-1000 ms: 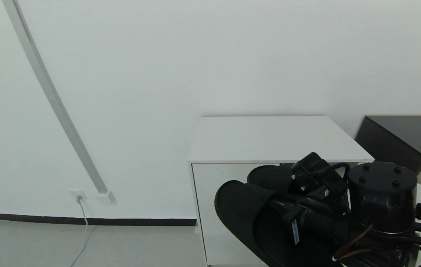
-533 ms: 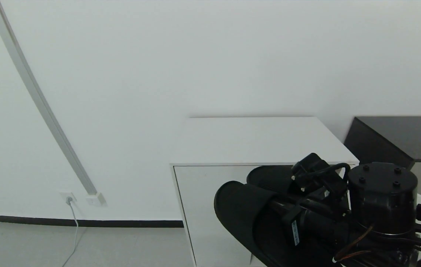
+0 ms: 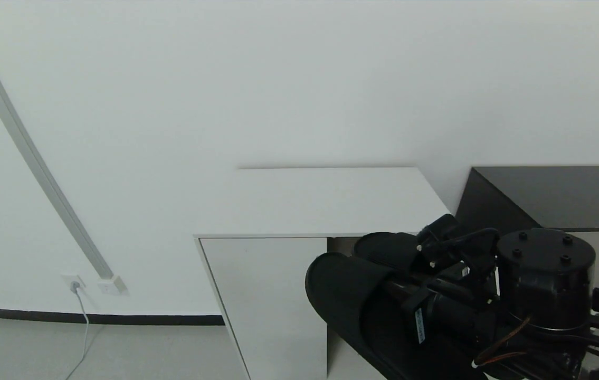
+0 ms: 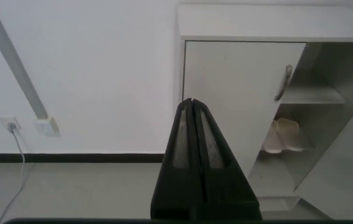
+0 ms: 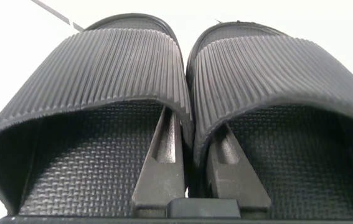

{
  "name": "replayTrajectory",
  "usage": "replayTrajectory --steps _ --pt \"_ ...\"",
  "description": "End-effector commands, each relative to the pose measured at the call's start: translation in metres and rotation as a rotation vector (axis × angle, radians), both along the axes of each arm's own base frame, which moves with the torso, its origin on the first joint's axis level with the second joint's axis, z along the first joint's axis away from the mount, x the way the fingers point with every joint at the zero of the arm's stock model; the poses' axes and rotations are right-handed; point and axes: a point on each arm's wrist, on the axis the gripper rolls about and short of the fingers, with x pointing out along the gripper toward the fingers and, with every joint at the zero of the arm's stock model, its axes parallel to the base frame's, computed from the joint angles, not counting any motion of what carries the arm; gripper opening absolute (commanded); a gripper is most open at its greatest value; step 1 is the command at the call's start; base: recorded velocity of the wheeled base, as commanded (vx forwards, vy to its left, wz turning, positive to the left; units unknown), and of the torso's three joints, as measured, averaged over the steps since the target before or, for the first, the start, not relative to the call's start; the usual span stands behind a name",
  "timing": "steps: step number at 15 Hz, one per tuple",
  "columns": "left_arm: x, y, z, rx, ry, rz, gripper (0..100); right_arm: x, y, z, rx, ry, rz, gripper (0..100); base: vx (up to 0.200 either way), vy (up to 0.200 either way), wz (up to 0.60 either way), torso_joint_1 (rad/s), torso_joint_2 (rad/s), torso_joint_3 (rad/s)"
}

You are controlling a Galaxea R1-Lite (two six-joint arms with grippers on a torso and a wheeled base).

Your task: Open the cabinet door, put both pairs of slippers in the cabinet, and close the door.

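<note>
My right gripper is shut on a pair of black ribbed slippers, one finger inside each strap and the inner walls pinched together. In the head view the black slippers hang in front of the white cabinet, low at the right. The cabinet's left door is closed, while its right half stands open. A pale pair of slippers lies on a lower shelf inside. My left gripper is shut on nothing, some way in front of the cabinet, level with the closed left door.
A dark piece of furniture stands right of the cabinet. A grey strip runs down the white wall to a socket with a cable left of the cabinet. The opened right door swings outward beside the shelves.
I have moved right, so the cabinet sits further left in the picture and its open right half now shows. The right arm with the black slippers keeps its pose.
</note>
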Motion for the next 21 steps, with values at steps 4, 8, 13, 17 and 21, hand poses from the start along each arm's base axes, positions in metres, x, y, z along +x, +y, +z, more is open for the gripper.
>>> replayTrajectory --steps 4,8,13,17,21 --pt "0.0 0.0 0.0 0.001 -0.001 -0.001 0 0.0007 -0.0013 -0.0039 -0.01 0.01 -0.002 0 0.0 -0.2 0.0 0.006 0.0 0.002" --pt "0.0 -0.0001 0.0 -0.001 -0.001 -0.002 0 0.0004 -0.0016 -0.0046 -0.012 0.012 -0.001 0 0.0 0.0 0.0 0.0 0.0 0.0" --pt "0.0 -0.0001 0.0 -0.001 -0.001 -0.002 0 0.0001 -0.0013 -0.0054 -0.015 0.014 0.001 0 0.0 0.0 0.0 0.0 0.0 0.0" --pt "0.0 0.0 0.0 0.004 0.0 -0.001 0 0.0007 -0.0006 -0.0094 -0.017 0.017 0.002 0 0.0 0.0 0.0 0.0 0.0 0.0" --pt "0.0 0.0 0.0 0.004 0.0 -0.001 0 -0.0011 -0.0029 -0.0091 0.006 -0.017 -0.001 0 0.0 0.0 0.0 -0.027 0.06 0.035"
